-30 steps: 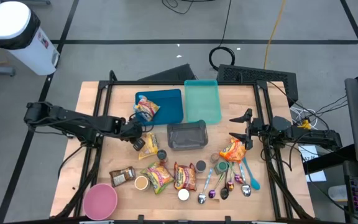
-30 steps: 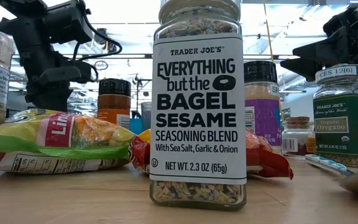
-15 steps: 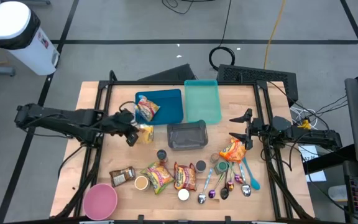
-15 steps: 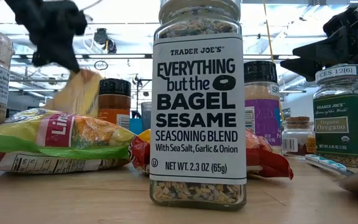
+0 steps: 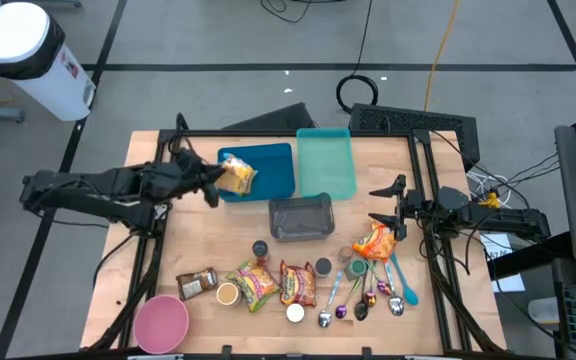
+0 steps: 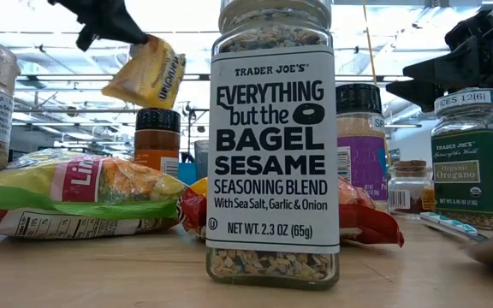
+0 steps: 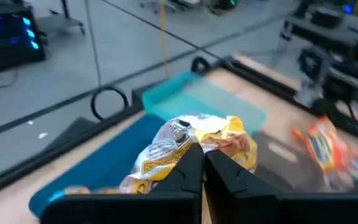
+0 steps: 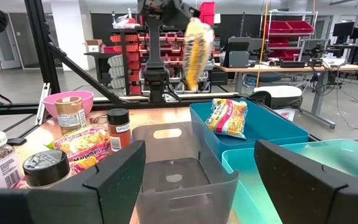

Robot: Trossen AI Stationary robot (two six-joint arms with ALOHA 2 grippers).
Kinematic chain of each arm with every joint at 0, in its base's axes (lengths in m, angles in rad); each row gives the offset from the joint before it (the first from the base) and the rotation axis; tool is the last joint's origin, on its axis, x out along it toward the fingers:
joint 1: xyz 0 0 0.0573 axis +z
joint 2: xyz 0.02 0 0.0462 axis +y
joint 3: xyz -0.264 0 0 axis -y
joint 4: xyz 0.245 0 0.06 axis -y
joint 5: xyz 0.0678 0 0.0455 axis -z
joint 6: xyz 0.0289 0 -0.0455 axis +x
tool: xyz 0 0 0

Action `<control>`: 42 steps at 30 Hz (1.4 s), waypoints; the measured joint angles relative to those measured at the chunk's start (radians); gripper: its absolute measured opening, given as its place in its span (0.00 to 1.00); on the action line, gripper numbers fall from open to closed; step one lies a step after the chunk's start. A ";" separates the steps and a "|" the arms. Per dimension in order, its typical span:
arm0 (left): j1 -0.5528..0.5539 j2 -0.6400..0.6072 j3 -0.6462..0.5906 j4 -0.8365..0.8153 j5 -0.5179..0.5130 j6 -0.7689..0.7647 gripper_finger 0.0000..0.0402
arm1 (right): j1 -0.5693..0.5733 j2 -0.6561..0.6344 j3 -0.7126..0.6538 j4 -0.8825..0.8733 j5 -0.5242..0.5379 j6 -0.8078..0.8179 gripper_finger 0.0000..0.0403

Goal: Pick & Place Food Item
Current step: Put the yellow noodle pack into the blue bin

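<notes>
My left gripper is shut on a yellow snack packet, held high over the left part of the blue bin. The packet also shows in the low view, in the left wrist view and in the right wrist view. A second yellow packet lies flat in the blue bin. My right gripper is open and empty at the table's right, beside an orange packet. My left gripper pinches the packet's crimped end between its two fingers. The fingers come from the table's left, slanting down. The packet hangs tilted beyond and below the fingertips, lifted clear of the table and the bin.
A teal bin stands right of the blue one, and a grey bin in front of them. Spice jars, noodle packets, spoons and a pink bowl fill the near part of the table.
My left gripper, shut on the yellow packet, has lifted it off the table and carried it up and toward the far edge, over the blue bin. The packet now hangs clear, high in the low view.
</notes>
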 joint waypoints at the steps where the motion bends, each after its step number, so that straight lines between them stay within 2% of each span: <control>1: 0.018 0.011 -0.004 0.025 -0.001 0.007 0.02 | 0.000 0.000 0.000 0.000 0.000 0.000 0.73; 7: 0.131 0.101 -0.086 0.254 -0.006 -0.009 0.01 | 0.000 0.000 0.000 0.000 0.000 0.000 0.73; 14: 0.226 0.167 -0.335 0.667 -0.056 -0.165 0.02 | 0.000 0.000 0.000 0.000 0.000 0.000 0.73; 17: 0.236 0.183 -0.453 0.891 -0.058 -0.214 0.01 | 0.000 0.000 0.000 0.000 0.000 0.000 0.73; 20: 0.231 0.205 -0.539 1.021 -0.075 -0.292 0.03 | 0.000 0.000 0.000 0.000 0.000 0.000 0.73; 24: 0.214 0.211 -0.589 1.062 -0.072 -0.345 0.02 | 0.000 0.000 0.000 0.000 0.000 0.000 0.73; 28: 0.178 0.210 -0.597 1.052 -0.068 -0.294 0.02 | 0.000 0.000 0.000 0.000 0.000 0.000 0.73; 37: 0.112 0.210 -0.597 0.963 -0.068 -0.300 0.01 | 0.000 0.000 0.000 0.000 0.000 0.000 0.73; 42: 0.090 0.210 -0.597 0.881 -0.103 -0.306 0.03 | 0.000 0.000 0.000 0.000 0.000 0.000 0.73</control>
